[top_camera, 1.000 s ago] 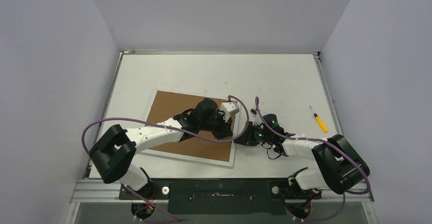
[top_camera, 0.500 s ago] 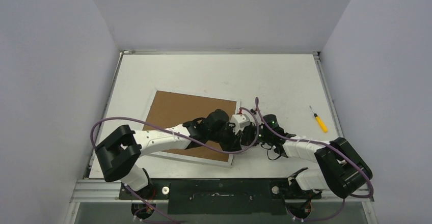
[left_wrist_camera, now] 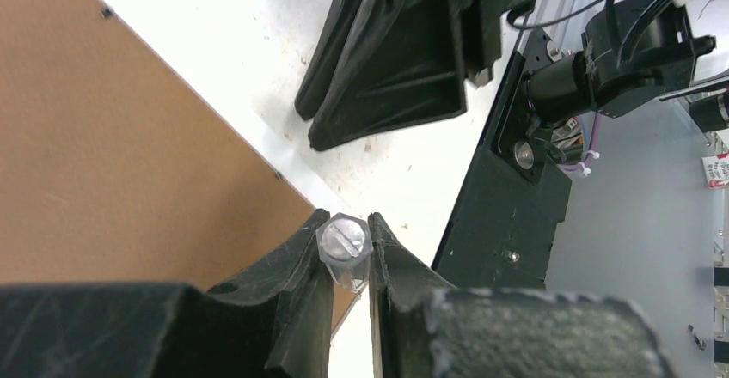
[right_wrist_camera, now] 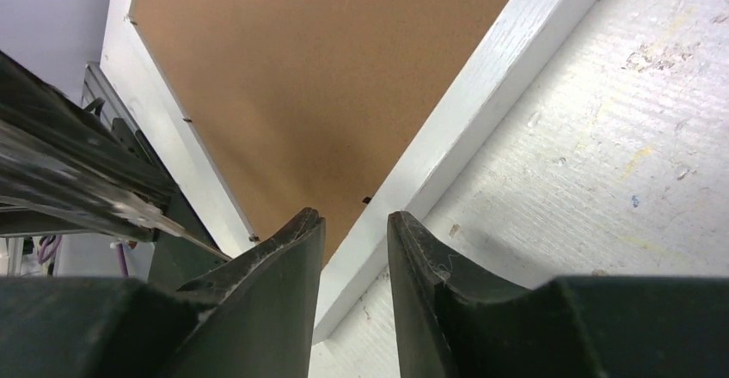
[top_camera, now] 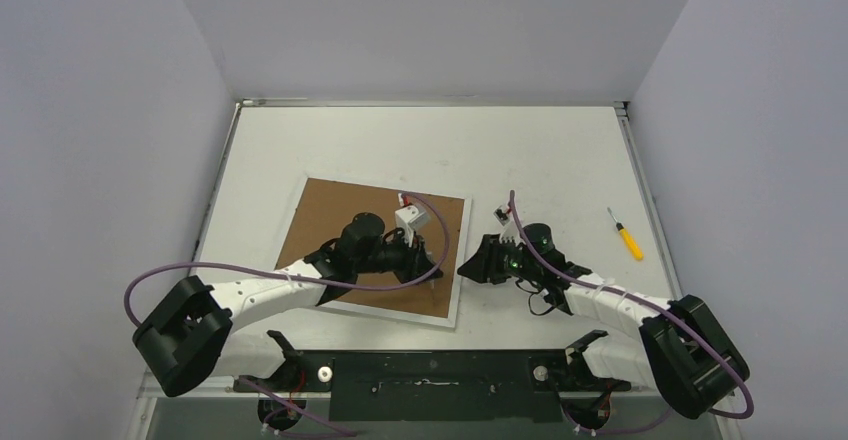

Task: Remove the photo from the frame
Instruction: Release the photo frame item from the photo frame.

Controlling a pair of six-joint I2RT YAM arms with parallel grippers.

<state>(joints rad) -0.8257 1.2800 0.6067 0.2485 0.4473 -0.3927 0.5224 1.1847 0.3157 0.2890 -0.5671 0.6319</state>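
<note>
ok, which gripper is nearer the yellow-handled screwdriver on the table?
Right. The right gripper is left of the yellow-handled screwdriver, beside the white-bordered frame's edge; the left gripper is farther left, over its brown back.

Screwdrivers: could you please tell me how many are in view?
2. The yellow-handled screwdriver lies on the table at the right; the clear-handled screwdriver is gripped in the left claw over the frame. Others may be hidden.

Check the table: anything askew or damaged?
The frame lies back up, skewed to the table edges. The table shows scuffs beside it. A screwdriver lies loose at right. No breakage shows.
</note>
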